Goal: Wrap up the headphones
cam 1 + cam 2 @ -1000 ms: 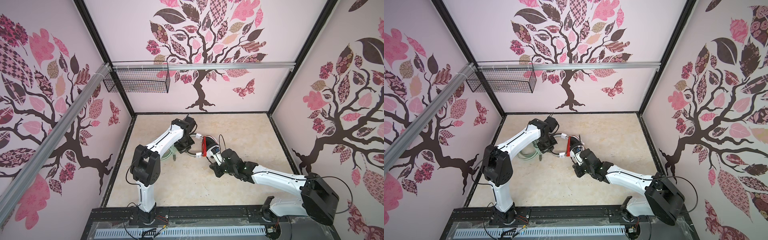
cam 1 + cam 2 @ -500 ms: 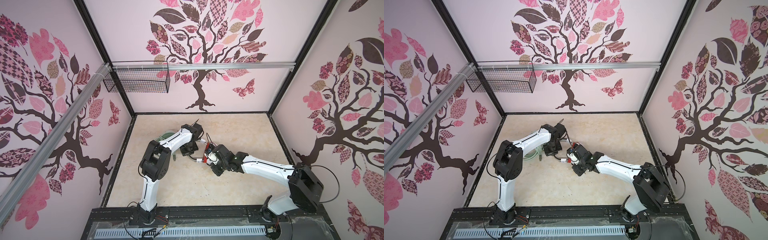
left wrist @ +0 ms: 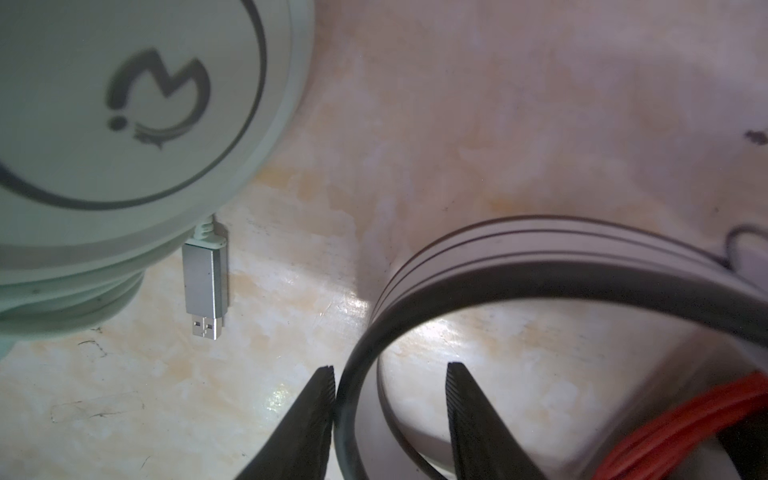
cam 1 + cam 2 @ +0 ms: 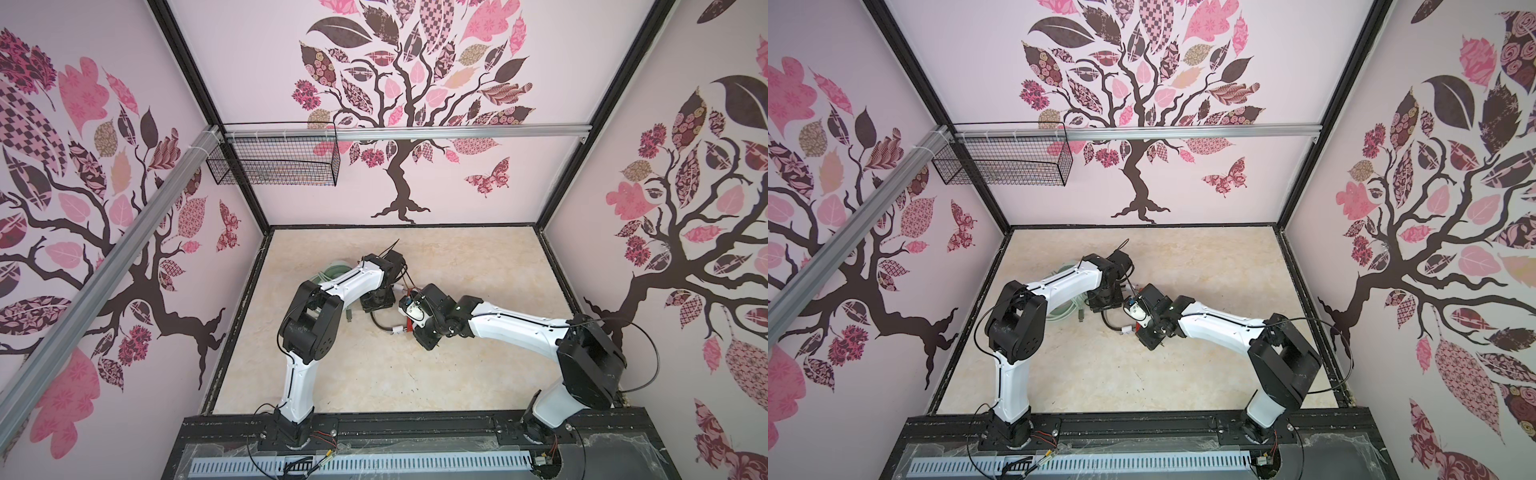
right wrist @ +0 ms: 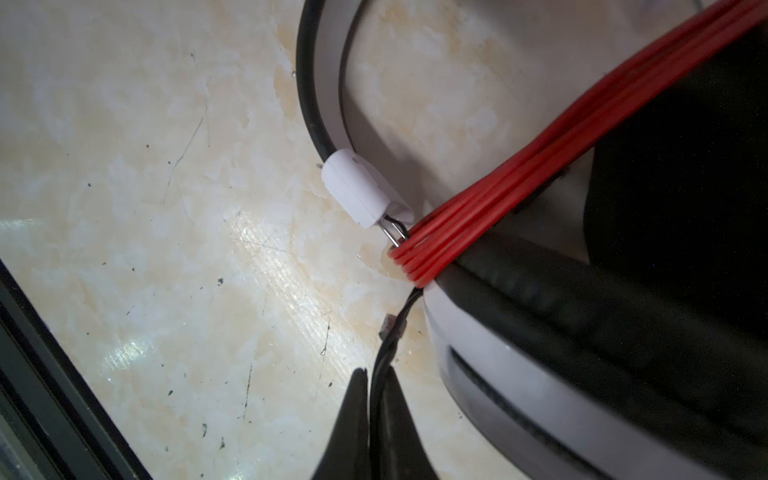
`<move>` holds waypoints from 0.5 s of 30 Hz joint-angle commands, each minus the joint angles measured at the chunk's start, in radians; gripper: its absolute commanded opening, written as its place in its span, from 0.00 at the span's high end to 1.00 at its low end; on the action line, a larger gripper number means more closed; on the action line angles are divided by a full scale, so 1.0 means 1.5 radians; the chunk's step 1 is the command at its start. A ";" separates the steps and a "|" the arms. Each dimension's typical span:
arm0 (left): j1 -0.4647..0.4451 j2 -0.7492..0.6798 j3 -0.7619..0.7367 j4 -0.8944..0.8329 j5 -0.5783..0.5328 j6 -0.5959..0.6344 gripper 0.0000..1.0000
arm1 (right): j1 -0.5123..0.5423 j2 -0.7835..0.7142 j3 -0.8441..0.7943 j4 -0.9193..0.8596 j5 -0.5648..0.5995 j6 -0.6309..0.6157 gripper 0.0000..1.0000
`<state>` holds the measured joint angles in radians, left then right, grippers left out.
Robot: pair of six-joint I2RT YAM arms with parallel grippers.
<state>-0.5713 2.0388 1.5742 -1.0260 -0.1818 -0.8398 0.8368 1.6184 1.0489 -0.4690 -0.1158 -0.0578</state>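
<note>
The right gripper (image 5: pixel 376 374) is pinching a thin black wire (image 5: pixel 384 332) just beside the white-and-black headset (image 5: pixel 519 374), with its 2 jaws clamped on it. It is probably keeping that loose end taut so the orange-red cable (image 5: pixel 540 166) is not slackening, though I cannot tell from this view what the wire belongs to. The cable is lying in about 5 snug turns across the headset's black ear cushion (image 5: pixel 623 299), so this wrap is looking nearly done.

The left gripper (image 3: pixel 390 370) is standing parted astride the same headset's headband (image 3: pixel 540 266). 1 finger (image 3: pixel 320 411) is touching the band and the other is sitting clear, so it is grasping nothing and at most fencing the band in place.

The mint-green headset (image 3: pixel 124 104) is lying near the white-and-black headset, on the side away from the right arm. Its USB plug (image 3: pixel 205 286) is resting free on the marbled table (image 3: pixel 498 104). In a top view its pale green cable (image 4: pixel 1065 313) is lying wound in turns about it, so that headset is likely already wrapped.
</note>
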 commanded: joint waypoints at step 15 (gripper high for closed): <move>0.060 -0.227 0.038 -0.048 -0.015 0.057 0.50 | 0.005 -0.109 -0.019 -0.003 -0.048 0.009 0.55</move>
<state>-0.4892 1.7664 1.5871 -1.0786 -0.1848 -0.7837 0.8375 1.5417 1.0100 -0.4591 -0.1665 -0.0494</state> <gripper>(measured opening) 0.503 0.447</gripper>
